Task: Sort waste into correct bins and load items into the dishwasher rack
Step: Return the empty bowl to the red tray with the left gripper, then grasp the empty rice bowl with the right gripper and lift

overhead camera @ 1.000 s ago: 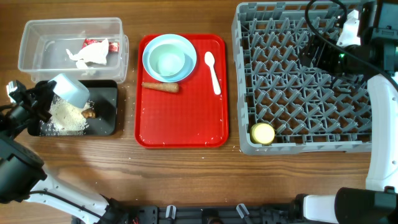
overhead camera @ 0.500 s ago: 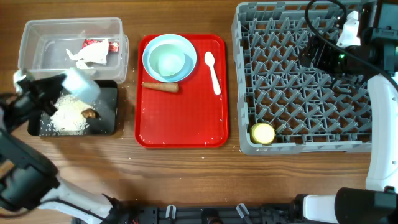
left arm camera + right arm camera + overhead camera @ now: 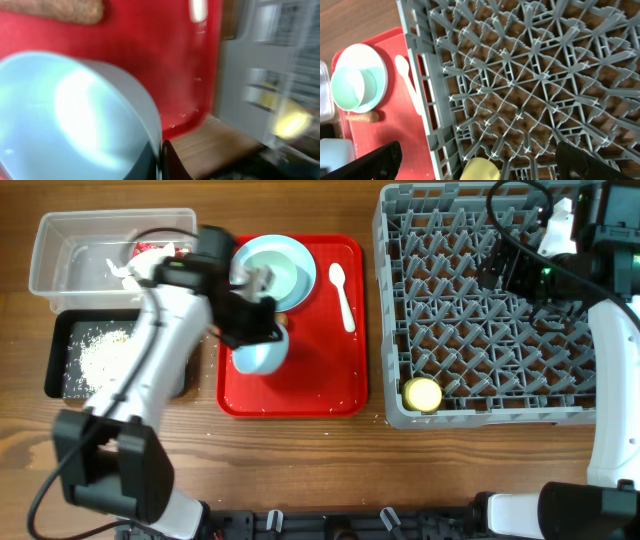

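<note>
My left gripper (image 3: 252, 330) is shut on the rim of the pale blue bowl (image 3: 258, 356), (image 3: 75, 115) and holds it over the red tray (image 3: 320, 380). The pale blue plate (image 3: 300, 285) with the mint bowl (image 3: 272, 278) sits at the tray's back, and the white spoon (image 3: 343, 295) lies to its right. The carrot piece (image 3: 55, 10) is mostly hidden overhead. Rice (image 3: 100, 355) lies in the black bin (image 3: 55, 360). Wrappers (image 3: 150, 260) lie in the clear bin (image 3: 70, 240). My right gripper (image 3: 512, 270), (image 3: 480, 152) is open above the grey rack (image 3: 480, 330), which holds the yellow cup (image 3: 422, 394). The brown lump is hidden.
The rack's tall wall (image 3: 385, 310) stands right beside the tray's right edge. The two bins sit close together at the far left. In the right wrist view the plate (image 3: 377, 75), the spoon (image 3: 407, 75) and the carrot (image 3: 364, 117) lie left of the rack.
My left arm has swung right from over the black bin to over the red tray, carrying the pale blue bowl. The rice stays in the black bin. The right arm has not moved.
</note>
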You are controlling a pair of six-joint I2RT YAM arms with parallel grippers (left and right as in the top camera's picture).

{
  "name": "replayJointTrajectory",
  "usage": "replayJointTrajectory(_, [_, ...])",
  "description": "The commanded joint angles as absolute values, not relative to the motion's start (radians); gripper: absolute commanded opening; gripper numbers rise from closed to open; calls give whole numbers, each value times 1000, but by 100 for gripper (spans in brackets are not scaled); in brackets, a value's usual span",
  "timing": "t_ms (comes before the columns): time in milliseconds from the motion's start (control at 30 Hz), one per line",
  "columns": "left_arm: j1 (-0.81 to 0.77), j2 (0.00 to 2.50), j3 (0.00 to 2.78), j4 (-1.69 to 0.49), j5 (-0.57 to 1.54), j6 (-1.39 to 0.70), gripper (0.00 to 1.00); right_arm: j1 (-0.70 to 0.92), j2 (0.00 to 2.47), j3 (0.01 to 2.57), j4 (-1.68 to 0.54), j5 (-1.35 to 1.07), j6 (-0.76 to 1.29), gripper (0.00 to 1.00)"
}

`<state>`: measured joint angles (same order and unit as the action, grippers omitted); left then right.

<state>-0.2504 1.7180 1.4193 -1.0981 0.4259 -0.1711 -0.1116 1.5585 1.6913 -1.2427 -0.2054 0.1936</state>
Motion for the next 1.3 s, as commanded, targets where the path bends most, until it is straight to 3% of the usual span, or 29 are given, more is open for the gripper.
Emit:
replayJointTrajectory(0, [-476,1784,1424,-1064,25,-492,4,-41,1554,1706,-1243,-227,163,100])
replayJointTrajectory(133, [-617,1888,1424,-998,-71,-594,4,56,1554,1706,-1211,-227,187,100])
replayJointTrajectory(167, [-636,1910,1424,-990,-73,-608,9,81,1554,1706,-1199,-227,188,100])
replayJointTrajectory(200, [-647,1923,1424,-987,-73,-611,27,93,1554,1706,-1189,-227,208,99])
replayJointTrajectory(267, [-644,1924,1427,-987,-73,-611,55,111,1554,1706,-1165,-228,256,99])
replayJointTrajectory(300, [-635,1917,1434,-993,-73,-611,59,116,1554,1706,-1155,-228,273,99])
replayJointTrajectory(533, [-370,1710,1627,-1153,-69,-654,68,255,1676,1706,-1053,-344,322,92])
replayJointTrajectory(600, [-244,1657,1627,-1161,-68,-661,69,348,1754,1706,-1038,-364,315,87])
replayJointTrajectory(700, [-98,1661,1623,-1161,-69,-659,72,508,1913,1706,-1052,-330,279,87])
replayJointTrajectory(933, [-13,1695,1620,-1140,-73,-659,72,638,2164,1706,-1068,-204,184,78])
replayJointTrajectory(1000, [-13,1697,1620,-1140,-73,-659,72,638,2164,1706,-1058,-198,182,58])
replayJointTrajectory(1067, [-13,1697,1620,-1140,-81,-659,72,638,2164,1692,-1050,-184,165,30])
replayJointTrajectory(1100, [-13,1697,1620,-1134,-80,-659,72,638,2164,1679,-1047,-160,160,8])
replayJointTrajectory(1267, [-13,1697,1620,-1111,-81,-659,77,607,2064,1719,-1033,-9,239,4])
